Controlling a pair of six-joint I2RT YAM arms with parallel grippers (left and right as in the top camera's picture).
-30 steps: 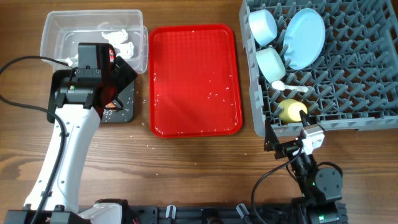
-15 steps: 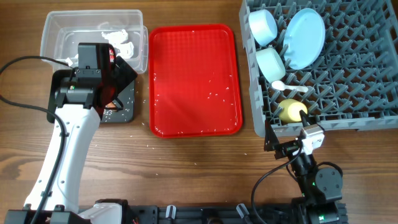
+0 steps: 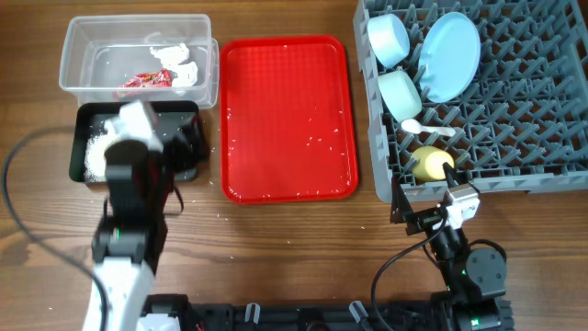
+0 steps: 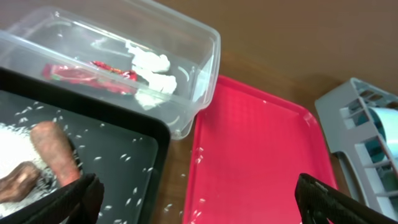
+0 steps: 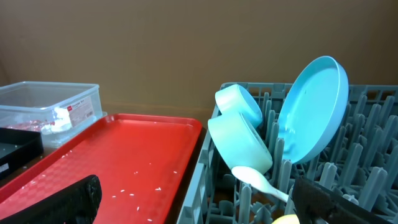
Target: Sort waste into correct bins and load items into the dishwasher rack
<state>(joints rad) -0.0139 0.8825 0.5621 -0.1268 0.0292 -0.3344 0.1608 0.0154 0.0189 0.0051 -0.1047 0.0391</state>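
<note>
Most waste binned; dishes racked.
Overhead: wrapper (image 3: 142,80) and tissue (image 3: 175,60) are seen in the clear tub (image 3: 83,37), rice (image 3: 95,152) in the black tub (image 3: 83,112), apparently dry kept from food; stray grains lie on the tray (image 3: 285,92); plate (image 3: 450,55), bowls (image 3: 388,39), spoon (image 3: 418,127) and cup (image 3: 430,164) are lodged between pegs of the rack (image 3: 524,138), presumably to be held on edge. Left wrist: carrot (image 4: 56,152) and lump (image 4: 18,180) are found on the rice; left gripper (image 4: 199,205) spread wide, empty. Right wrist: right gripper (image 5: 199,205) likewise wide, empty, facing the rack.

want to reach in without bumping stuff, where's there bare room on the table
Free: the wood in front of the red tray, and the strip between tray and rack. Crowded: the rack's left columns, clear tub, black tub.
</note>
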